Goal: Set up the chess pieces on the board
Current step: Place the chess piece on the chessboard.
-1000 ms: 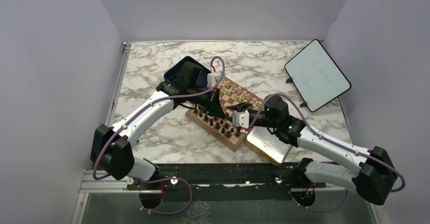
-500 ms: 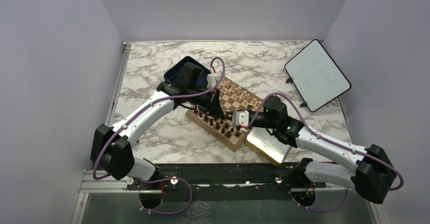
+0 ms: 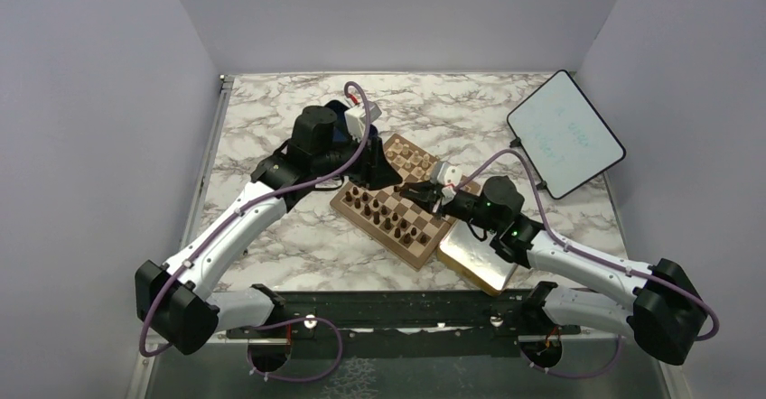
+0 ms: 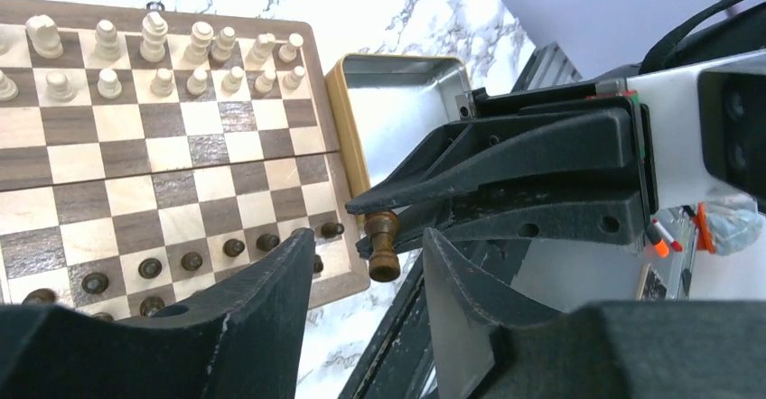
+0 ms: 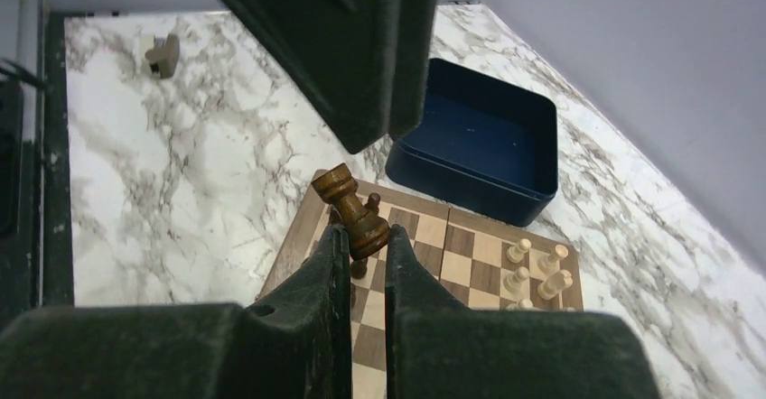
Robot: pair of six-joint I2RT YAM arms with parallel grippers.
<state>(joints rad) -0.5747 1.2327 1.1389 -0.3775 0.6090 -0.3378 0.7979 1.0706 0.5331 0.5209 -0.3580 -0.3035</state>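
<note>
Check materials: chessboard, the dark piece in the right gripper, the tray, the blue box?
Chessboard: wood, grain visible in light and dark checks, satin sheen.
Dark piece: turned wood, brown stain, slight gloss.
Tray: likely metal, gold rim, silvery reflective inside.
Blue box: matte, smooth; plastic or coated card, cannot tell.

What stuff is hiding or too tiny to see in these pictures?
- Top view: the writing on the whiteboard is too faint and small to read.
- Top view: the right hand holds a dark piece, which is too small there to name.
- Left wrist view: the left hand's fingers cover part of the board's dark-piece rows.
- Right wrist view: a little brown thing far off on the table is too small to tell.
</note>
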